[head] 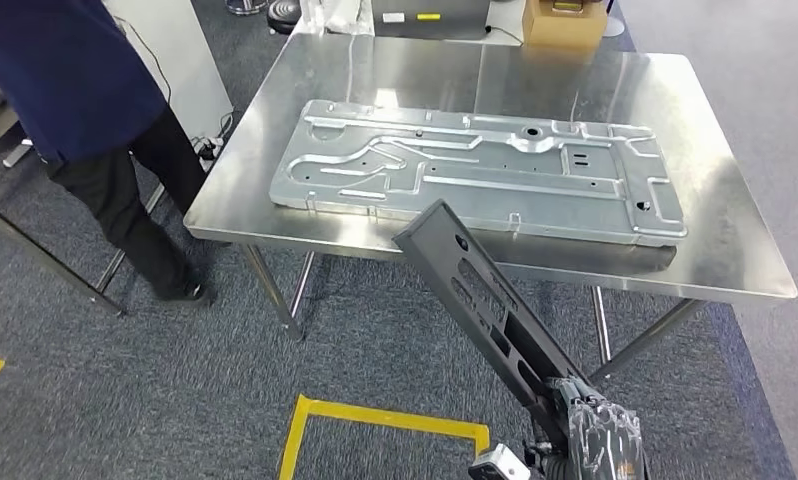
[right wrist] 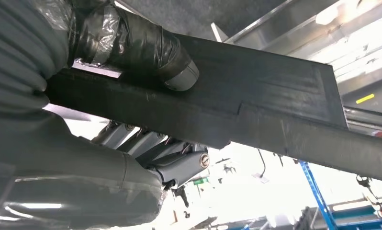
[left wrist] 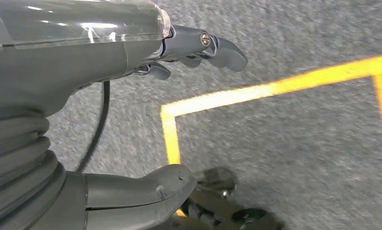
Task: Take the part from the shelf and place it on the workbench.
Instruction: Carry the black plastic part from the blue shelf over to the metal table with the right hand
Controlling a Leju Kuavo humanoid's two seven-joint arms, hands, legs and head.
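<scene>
While the right hand (head: 597,425) grips the long dark slotted metal part (head: 485,300) by its near end, its far tip overhanging the steel workbench (head: 735,250) beside the stamped silver panel (head: 475,170), lower it flat onto bare steel. Left hand (left wrist: 131,96) hangs released.

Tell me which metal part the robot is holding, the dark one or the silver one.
The dark slotted bar, gripped by the right hand; the silver panel lies flat on the workbench.

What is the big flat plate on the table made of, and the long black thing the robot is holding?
The plate looks like bare stamped sheet metal: silvery, with pressed ridges and holes. The black bar in the right hand is matte and dull, maybe plastic or painted metal; I cannot tell which.
</scene>
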